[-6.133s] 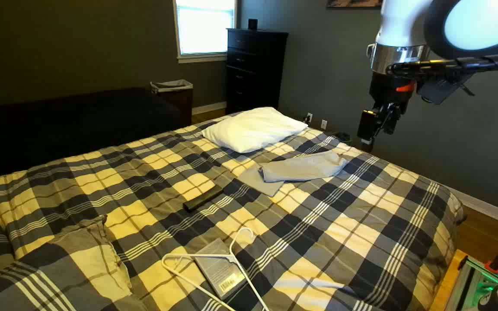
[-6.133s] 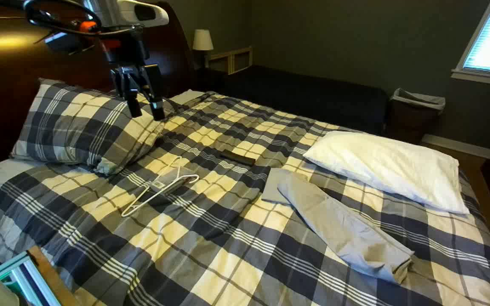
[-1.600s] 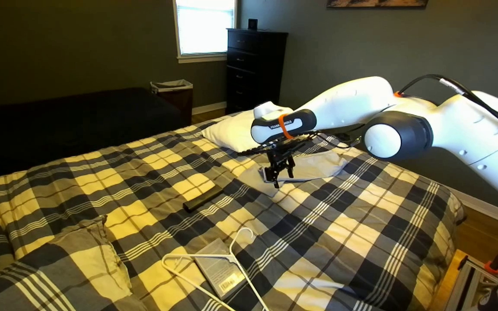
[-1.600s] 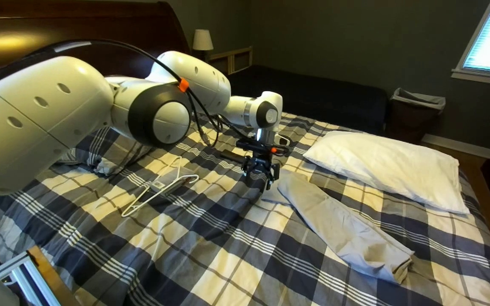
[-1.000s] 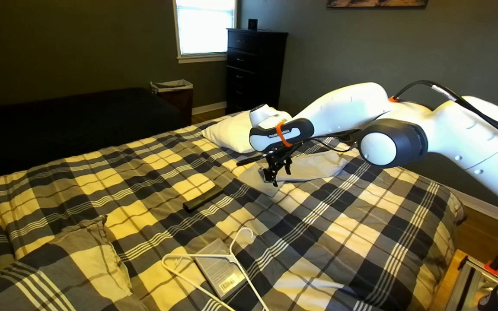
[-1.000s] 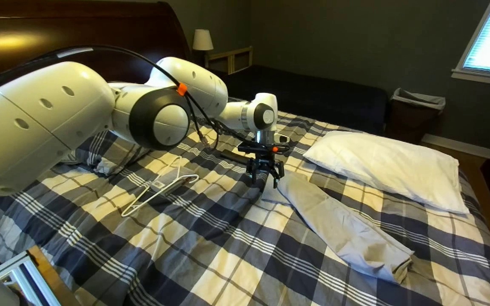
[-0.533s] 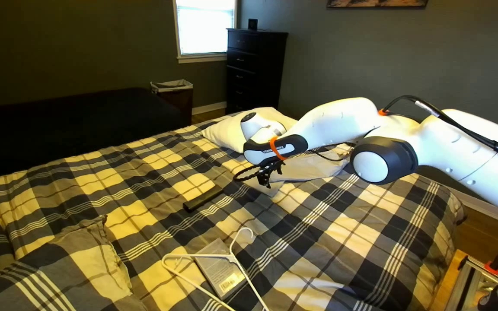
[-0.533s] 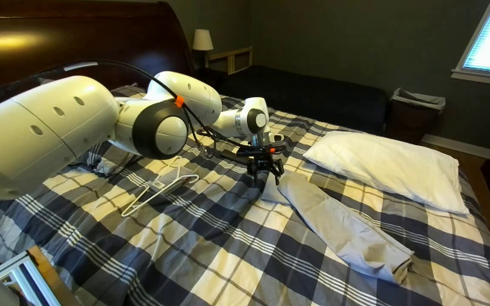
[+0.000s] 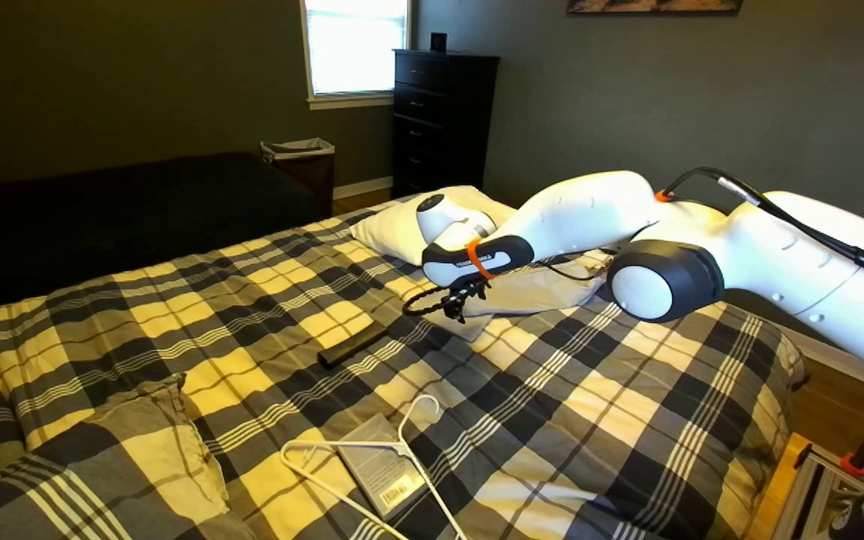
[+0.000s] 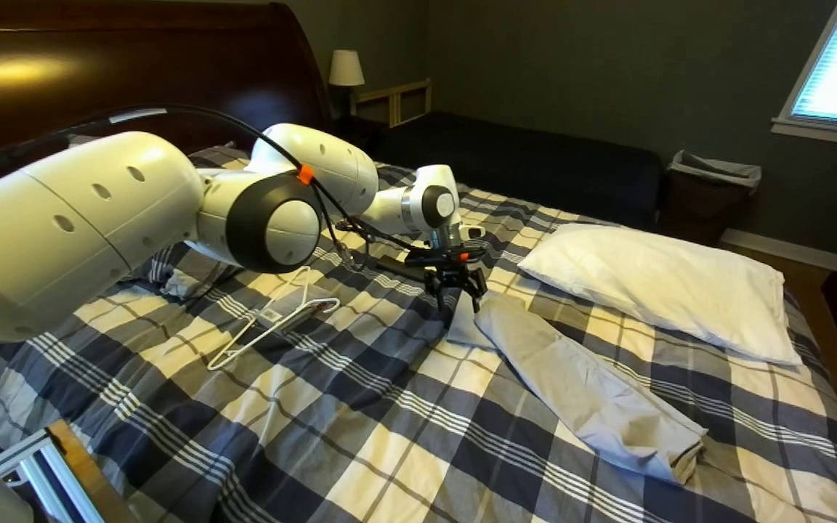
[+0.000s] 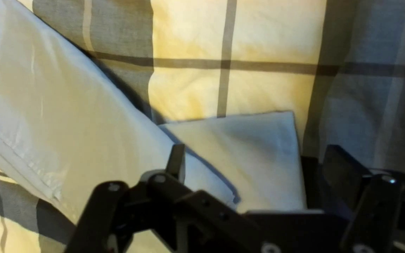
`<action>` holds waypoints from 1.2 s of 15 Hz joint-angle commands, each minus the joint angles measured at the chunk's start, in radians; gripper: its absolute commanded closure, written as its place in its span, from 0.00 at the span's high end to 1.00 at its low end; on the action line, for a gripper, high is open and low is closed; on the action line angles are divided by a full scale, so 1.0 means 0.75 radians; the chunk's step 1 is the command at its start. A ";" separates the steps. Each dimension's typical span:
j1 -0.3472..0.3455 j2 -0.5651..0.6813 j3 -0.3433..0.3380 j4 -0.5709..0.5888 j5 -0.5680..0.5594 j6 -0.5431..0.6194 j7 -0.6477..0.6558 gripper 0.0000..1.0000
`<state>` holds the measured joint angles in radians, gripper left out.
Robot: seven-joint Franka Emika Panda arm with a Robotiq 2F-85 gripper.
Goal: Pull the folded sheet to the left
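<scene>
The folded sheet (image 10: 466, 334) is a small, squarish grey-tan piece lying on the plaid bed. It sticks out from under the end of a longer grey cloth (image 10: 585, 385). I cannot tell whether the two are one piece. My gripper (image 10: 458, 309) points down over the folded sheet. It hides part of the sheet in both exterior views. In the wrist view my gripper (image 11: 255, 154) is open, with the sheet (image 11: 262, 158) showing between its fingers. One finger is over the long cloth's end, the other past the sheet's edge. I cannot tell whether they touch cloth.
A white pillow (image 10: 665, 290) lies beyond the cloths. A black bar (image 9: 352, 345) lies near the folded sheet. A white hanger (image 9: 297, 442) rests on a grey box (image 9: 383, 465). A plaid pillow (image 9: 124, 450) is at the near left in an exterior view.
Since 6.1 s ago my gripper has come from high above the bed down to the folded sheet. It kept lowering until about half a second ago. The cloths have not moved.
</scene>
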<state>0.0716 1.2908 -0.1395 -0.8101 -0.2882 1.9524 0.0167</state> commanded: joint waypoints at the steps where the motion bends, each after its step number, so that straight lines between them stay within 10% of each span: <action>1: 0.030 0.071 -0.059 0.072 -0.044 0.137 0.130 1.00; 10: 0.053 0.306 -0.130 0.315 -0.069 0.294 0.149 1.00; 18: 0.073 0.274 -0.159 0.201 -0.116 0.457 0.185 1.00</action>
<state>0.1161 1.4960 -0.2406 -0.6423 -0.3464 2.2609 0.1307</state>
